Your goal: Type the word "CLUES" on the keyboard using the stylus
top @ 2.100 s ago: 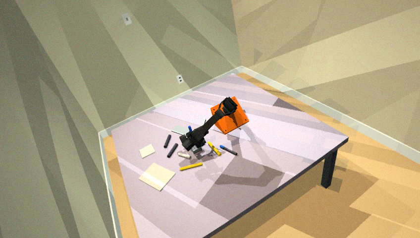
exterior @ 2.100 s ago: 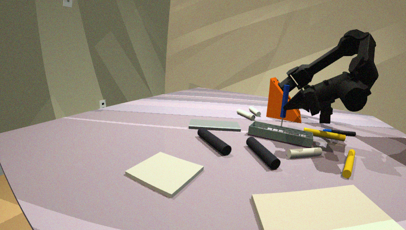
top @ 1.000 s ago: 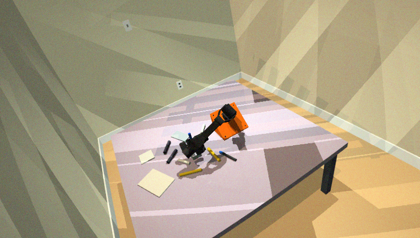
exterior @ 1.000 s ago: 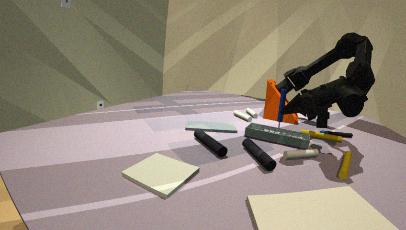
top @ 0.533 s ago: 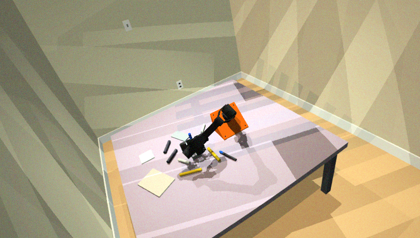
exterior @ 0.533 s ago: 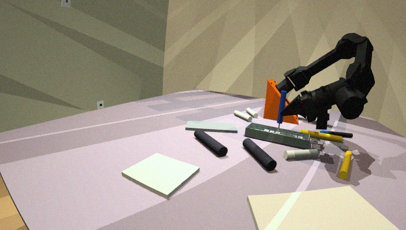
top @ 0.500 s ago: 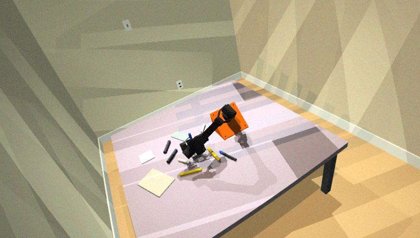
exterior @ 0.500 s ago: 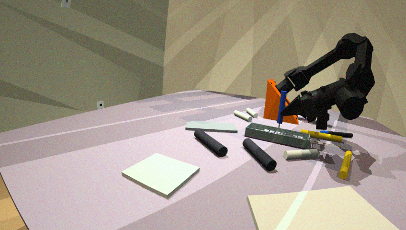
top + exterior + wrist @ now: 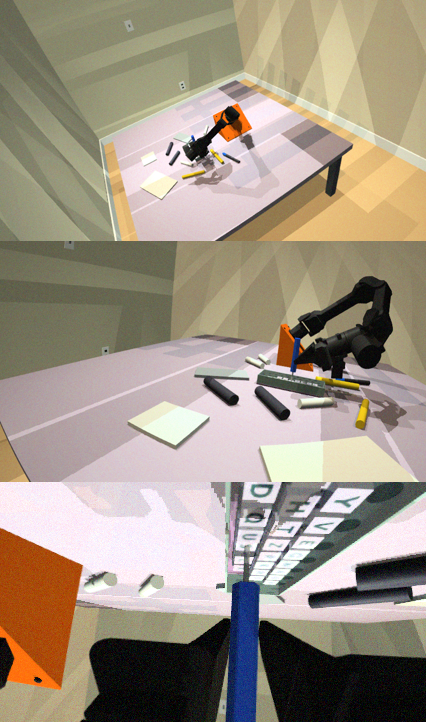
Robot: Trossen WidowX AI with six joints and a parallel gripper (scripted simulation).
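Note:
The blue stylus [image 9: 192, 138] [image 9: 295, 353] [image 9: 244, 652] stands nearly upright, its thin metal tip pointing down. My gripper [image 9: 295, 361] [image 9: 244, 626] is shut on its blue barrel. The grey-green keyboard [image 9: 287, 386] [image 9: 367, 510] lies below it, a long tray with raised walls and rows of white lettered keys. In the wrist view the tip [image 9: 246, 557] overlaps the S key, just beyond the U key. In the exterior view the tip reaches down between the walls. Whether it touches or presses a key cannot be told. The arm mostly hides the keyboard in the top view.
Two black cylinders [image 9: 220, 390] [image 9: 272, 402], a white cylinder [image 9: 315, 402] and yellow cylinders [image 9: 362, 413] [image 9: 340, 383] lie around the keyboard. A blue-tipped black pen [image 9: 231, 157] lies near the arm. Flat pads [image 9: 169, 424] [image 9: 221, 373] and the orange base wedge [image 9: 224, 131] are also on the desk.

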